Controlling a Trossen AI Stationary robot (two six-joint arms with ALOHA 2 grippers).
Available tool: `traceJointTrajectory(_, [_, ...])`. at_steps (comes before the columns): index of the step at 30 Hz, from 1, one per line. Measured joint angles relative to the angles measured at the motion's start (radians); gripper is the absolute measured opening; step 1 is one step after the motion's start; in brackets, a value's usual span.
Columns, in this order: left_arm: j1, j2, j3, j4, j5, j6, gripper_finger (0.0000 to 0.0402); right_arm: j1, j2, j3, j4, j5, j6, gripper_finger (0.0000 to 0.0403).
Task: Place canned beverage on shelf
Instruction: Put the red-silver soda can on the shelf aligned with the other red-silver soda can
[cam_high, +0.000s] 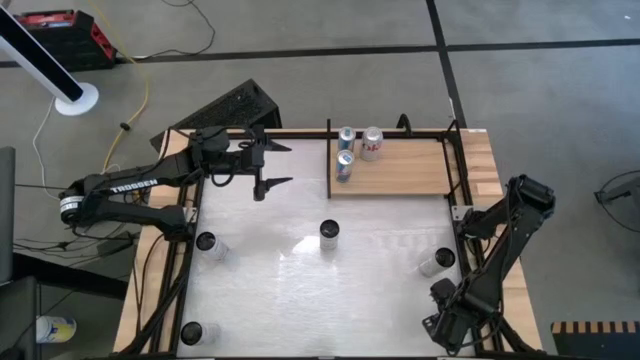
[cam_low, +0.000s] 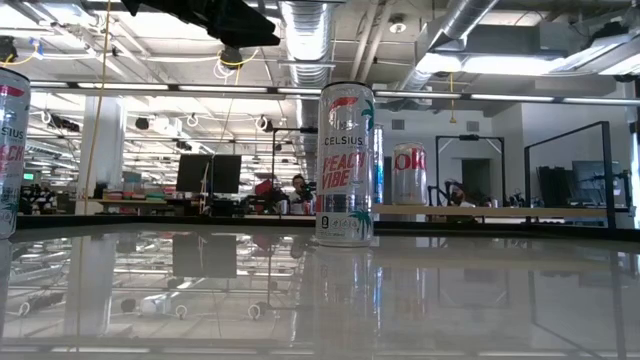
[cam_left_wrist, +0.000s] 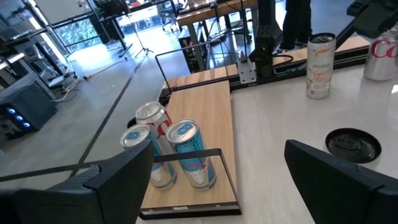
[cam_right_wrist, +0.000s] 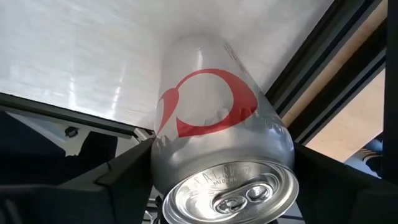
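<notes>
My left gripper (cam_high: 272, 165) hovers empty, fingers apart, beside shelf (cam_high: 400, 165); three cans (cam_high: 346, 152) crowd near corner. Right gripper (cam_high: 447, 322) state: holding a can.

**Around the Table and in the Room**

The big table (cam_high: 300, 300) is white and shiny. The floor (cam_high: 300, 80) around it is grey, with a black line (cam_high: 445, 50) across it. A red and black box (cam_high: 60, 35) sits on the floor in a far corner. Near it is a round white stand (cam_high: 76, 98) and a thin yellow cord (cam_high: 146, 80). Up in the room, a fat silver pipe (cam_low: 310, 25) runs along the ceiling. Far back are dark screens (cam_low: 210, 172), and a person (cam_low: 297, 185) is beside them.
</notes>
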Motion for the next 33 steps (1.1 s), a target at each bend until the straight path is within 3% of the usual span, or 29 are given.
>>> traceJointTrajectory(8, [0.000, 0.000, 0.000, -0.001, 0.000, -0.005, 0.0345, -0.002, 0.001, 0.008, 0.012, 0.015, -0.017, 0.0337])
traceJointTrajectory(13, [0.000, 0.000, 0.000, 0.001, -0.002, 0.000, 0.0345, -0.023, 0.002, 0.076, -0.027, 0.105, -0.068, 0.0336])
traceJointTrajectory(18, [0.000, 0.000, 0.000, 0.007, -0.002, 0.001, 0.0345, -0.079, 0.002, 0.177, -0.172, 0.192, -0.180, 0.0336])
traceJointTrajectory(26, [0.000, 0.000, 0.000, 0.006, -0.004, 0.019, 0.0345, -0.251, 0.001, 0.321, -0.400, 0.355, -0.533, 0.0337])
traceJointTrajectory(33, [0.000, 0.023, 0.000, 0.030, -0.005, 0.026, 0.0345, -0.469, 0.000, 0.369, -0.494, 0.529, -1.035, 0.0337])
